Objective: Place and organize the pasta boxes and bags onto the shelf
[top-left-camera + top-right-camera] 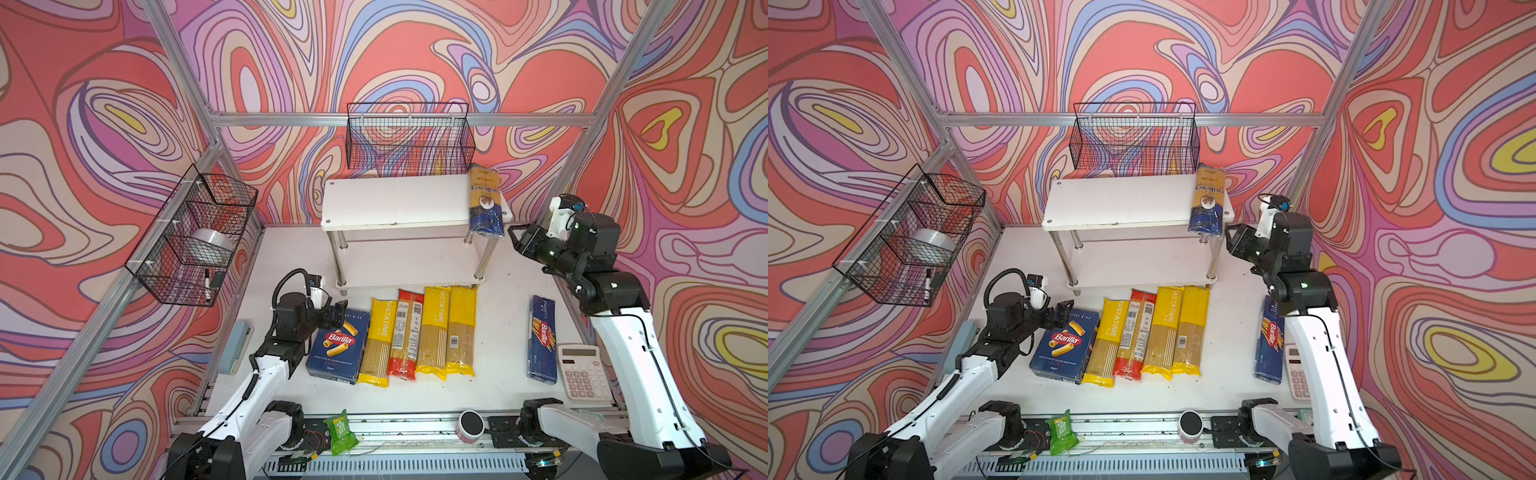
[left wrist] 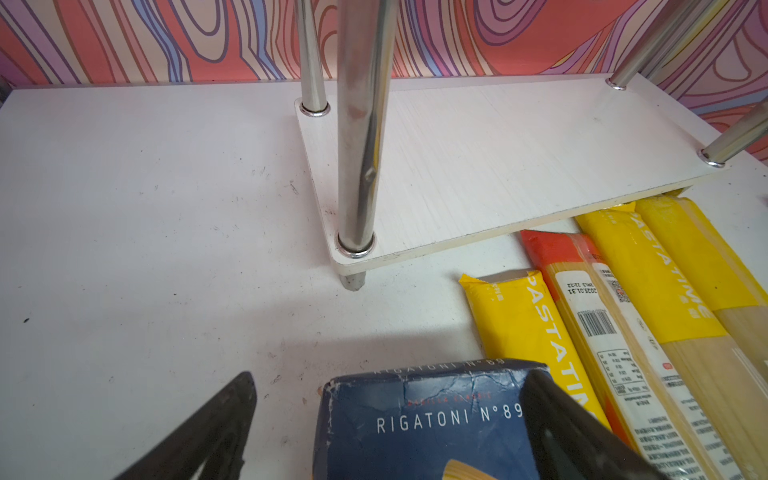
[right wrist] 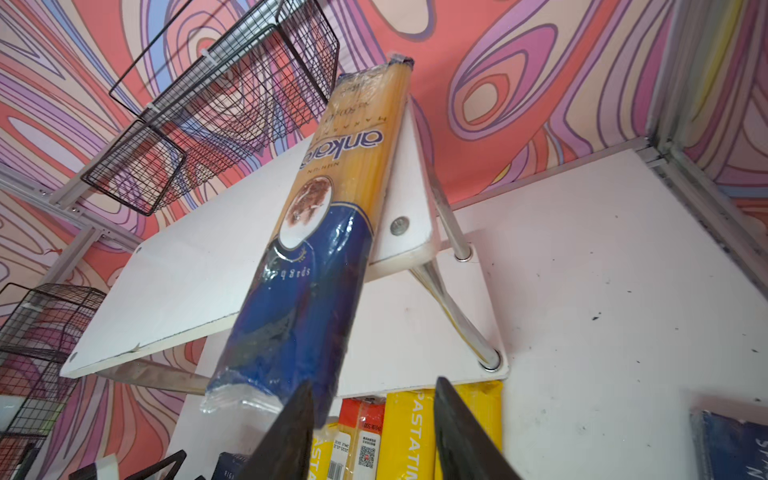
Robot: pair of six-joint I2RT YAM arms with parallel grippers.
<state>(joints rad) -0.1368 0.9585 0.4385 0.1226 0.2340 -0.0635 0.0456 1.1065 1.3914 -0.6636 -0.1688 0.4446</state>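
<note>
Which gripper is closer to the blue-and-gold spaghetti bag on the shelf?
Right. The right gripper sits off the bag, by its overhanging blue end; the left gripper is down at the rigatoni box.

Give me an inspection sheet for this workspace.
Surface: white tabletop, scuffed.
Job's things: blue-and-gold bag on shelf top board, overhanging the front; rigatoni box, three yellow bags, red bag, spaghetti box on the table.
Clutter: calculator, green packet, small jar.
Grippers: left gripper open at rigatoni box's corner; right gripper open beside the blue-and-gold bag's end.
Cables: black hose looped at left wrist; thin cable along right arm.
Surroundings: two wire baskets, swirl-patterned walls.
</note>
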